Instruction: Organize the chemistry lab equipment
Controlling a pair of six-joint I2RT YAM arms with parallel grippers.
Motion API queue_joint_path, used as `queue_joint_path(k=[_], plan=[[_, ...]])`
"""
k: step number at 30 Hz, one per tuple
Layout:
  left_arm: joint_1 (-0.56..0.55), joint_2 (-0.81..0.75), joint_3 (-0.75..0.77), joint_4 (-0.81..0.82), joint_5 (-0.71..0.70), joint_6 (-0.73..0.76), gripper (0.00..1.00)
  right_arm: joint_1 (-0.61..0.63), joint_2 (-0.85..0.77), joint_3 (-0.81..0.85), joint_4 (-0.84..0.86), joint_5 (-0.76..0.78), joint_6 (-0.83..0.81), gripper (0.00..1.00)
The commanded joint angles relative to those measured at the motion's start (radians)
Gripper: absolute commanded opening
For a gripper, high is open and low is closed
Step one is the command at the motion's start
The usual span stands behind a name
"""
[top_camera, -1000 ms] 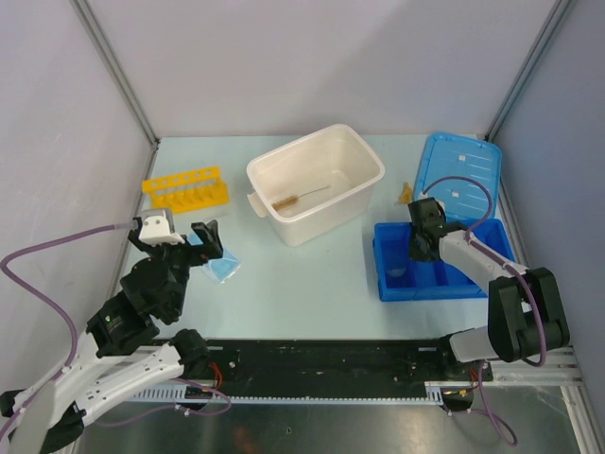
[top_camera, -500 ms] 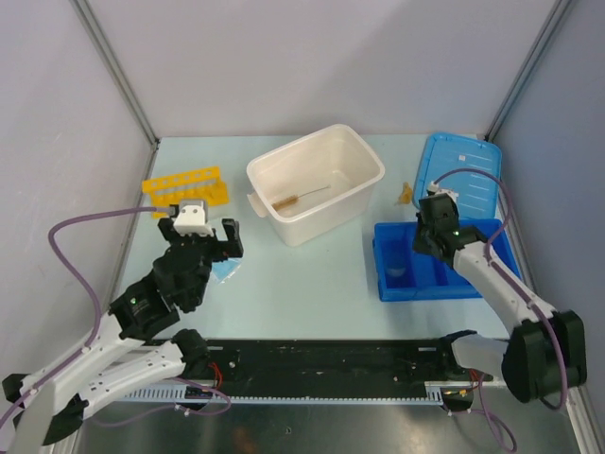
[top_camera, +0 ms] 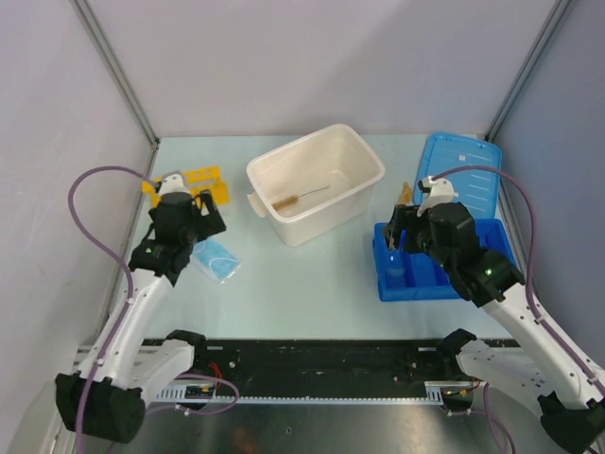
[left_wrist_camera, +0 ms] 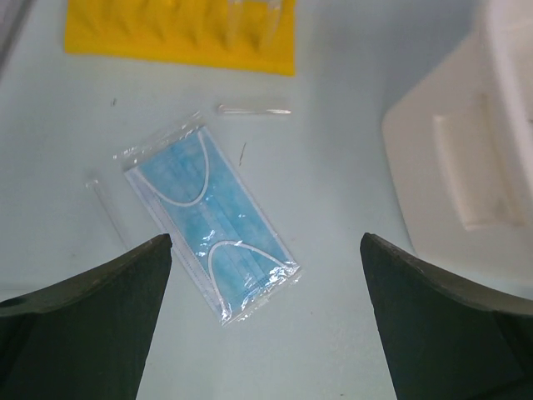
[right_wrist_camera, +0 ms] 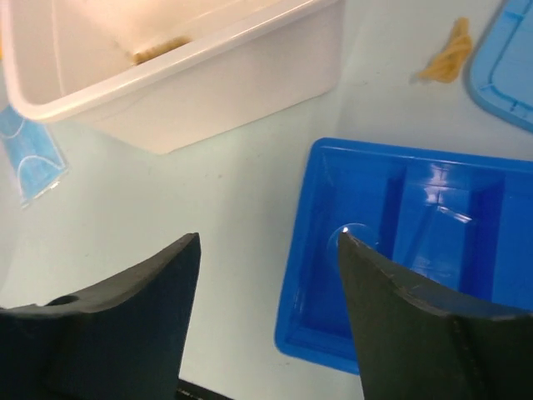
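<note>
Over pale tabletop, grey walls around, left gripper and right gripper agape, seemingly empty.

white tub mid-table; blue lid flat at far right; blue divided tray just nearer.

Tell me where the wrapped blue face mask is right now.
In the top view, the wrapped blue mask lies flat on the table's left side, just nearer than the yellow rack and left of the white tub.
</note>
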Motion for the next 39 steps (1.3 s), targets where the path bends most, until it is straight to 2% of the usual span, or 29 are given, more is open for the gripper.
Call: queue_joint_path(k=[1,3,6,14,18,23,31,39], plan=[[0.206,0.064,0.010,-0.045,0.347,-0.134,0.99,0.057,-0.042,0.025,-0.015,-0.022,-0.006,0.79],[0.239,0.113,0.010,-0.063,0.352,-0.145,0.99,0.074,-0.059,0.025,-0.010,-0.027,-0.003,0.93],[0.252,0.193,0.012,-0.085,0.321,-0.180,0.99,0.083,-0.087,0.024,-0.010,-0.024,0.001,0.99],[0.259,0.342,-0.054,-0.127,0.217,-0.438,0.97,0.084,-0.160,0.024,-0.022,-0.016,-0.023,0.99],[0.260,0.382,-0.072,-0.146,0.166,-0.508,0.93,0.084,-0.202,0.024,-0.040,-0.029,-0.023,0.99],[0.260,0.468,-0.031,-0.244,0.096,-0.595,0.89,0.084,-0.243,0.024,-0.058,-0.024,-0.022,0.99],[0.256,0.549,0.002,-0.252,0.065,-0.611,0.84,0.083,-0.270,0.024,-0.054,-0.027,-0.017,0.99],[0.253,0.587,0.029,-0.243,0.057,-0.600,0.85,0.083,-0.239,0.019,-0.048,-0.051,-0.009,0.99]])
